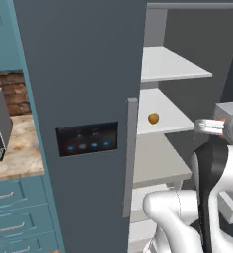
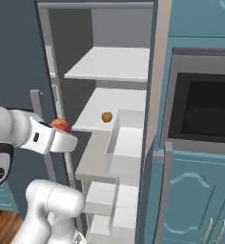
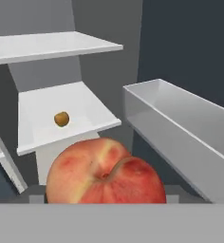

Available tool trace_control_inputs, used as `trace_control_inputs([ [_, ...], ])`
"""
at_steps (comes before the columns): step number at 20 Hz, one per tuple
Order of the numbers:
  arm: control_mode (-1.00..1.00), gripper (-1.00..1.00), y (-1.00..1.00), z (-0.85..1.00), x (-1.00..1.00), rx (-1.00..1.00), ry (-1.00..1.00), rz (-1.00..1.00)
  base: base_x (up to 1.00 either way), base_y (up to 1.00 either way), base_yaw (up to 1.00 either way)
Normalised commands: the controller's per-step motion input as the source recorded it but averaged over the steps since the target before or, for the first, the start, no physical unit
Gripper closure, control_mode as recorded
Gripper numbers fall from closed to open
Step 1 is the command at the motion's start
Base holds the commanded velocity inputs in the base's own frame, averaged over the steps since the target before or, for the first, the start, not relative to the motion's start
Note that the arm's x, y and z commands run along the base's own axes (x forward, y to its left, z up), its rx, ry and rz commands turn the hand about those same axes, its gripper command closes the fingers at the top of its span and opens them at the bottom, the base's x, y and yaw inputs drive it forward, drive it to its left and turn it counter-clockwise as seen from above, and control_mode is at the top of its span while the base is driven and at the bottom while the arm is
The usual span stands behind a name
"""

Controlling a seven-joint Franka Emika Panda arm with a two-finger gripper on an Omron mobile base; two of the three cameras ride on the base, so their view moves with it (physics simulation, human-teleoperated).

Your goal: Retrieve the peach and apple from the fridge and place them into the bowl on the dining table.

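The white two-finger pincer [image 2: 66, 138] grips a round red-orange peach [image 3: 106, 172] just outside the tall dark slate-grey fridge [image 1: 84, 89], whose right door is open. A small orange-brown fruit [image 2: 107, 116] sits on a white inner shelf [image 2: 109, 107]. Teal cabinets [image 2: 200, 190] flank the fridge.

Teal kitchen on both sides of my view.
On my left I see a brick wall [image 1: 15, 91] above a marbled counter [image 1: 17, 153] with teal drawers [image 1: 17, 212]; on my right, a dark oven [image 2: 205, 112] set in teal cabinets [image 2: 200, 200], wood floor [image 2: 2, 226] below.
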Motion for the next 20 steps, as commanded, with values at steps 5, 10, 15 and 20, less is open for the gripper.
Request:
trace_control_inputs([
  [5, 1.0, 1.0, 0.0, 0.0, 0.0, 0.0, 0.0, 0.0, -1.0, 0.03, -0.13],
  [10, 1.0, 1.0, 0.0, 0.0, 0.0, 0.0, 0.0, 0.0, -0.92, 0.47, -0.03],
  [15, 1.0, 1.0, 0.0, 0.0, 0.0, 0.0, 0.0, 0.0, -0.89, 0.65, -0.32],
  [20, 1.0, 1.0, 0.0, 0.0, 0.0, 0.0, 0.0, 0.0, -0.57, 0.52, -0.64],
])
